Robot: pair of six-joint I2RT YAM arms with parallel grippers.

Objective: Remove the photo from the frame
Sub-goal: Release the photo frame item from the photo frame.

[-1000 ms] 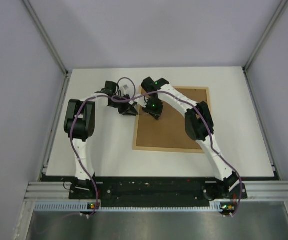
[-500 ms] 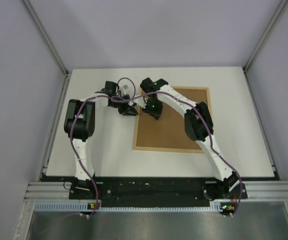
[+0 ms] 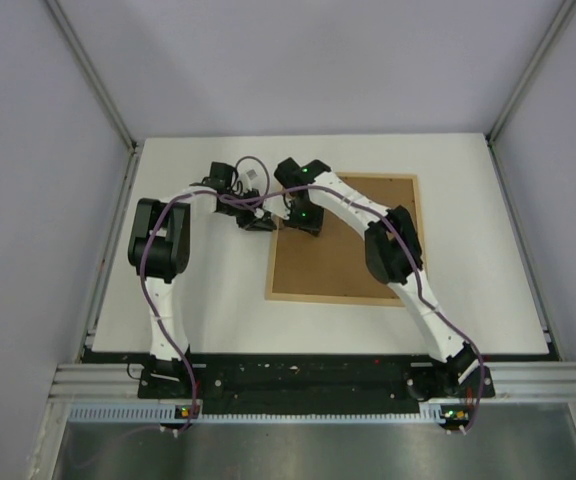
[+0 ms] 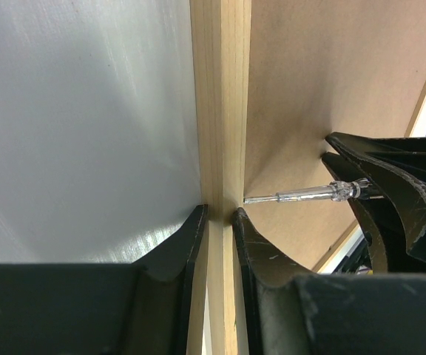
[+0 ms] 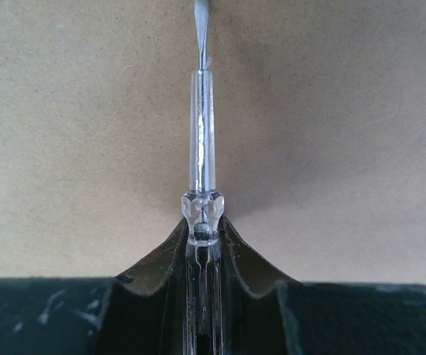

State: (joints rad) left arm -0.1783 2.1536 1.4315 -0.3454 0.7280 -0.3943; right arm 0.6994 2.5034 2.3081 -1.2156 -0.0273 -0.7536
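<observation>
L end effector point(image 4: 220, 214) astride frame point(image 4: 221, 89) edge

The frame point(image 3: 353, 270) is lying brown back up on the white table point(image 3: 488, 250). The left gripper point(image 3: 260, 222) is sitting at the frame's left edge about midway along it. The right gripper point(image 3: 306, 222) is pointing down over the brown back just beside it.
</observation>
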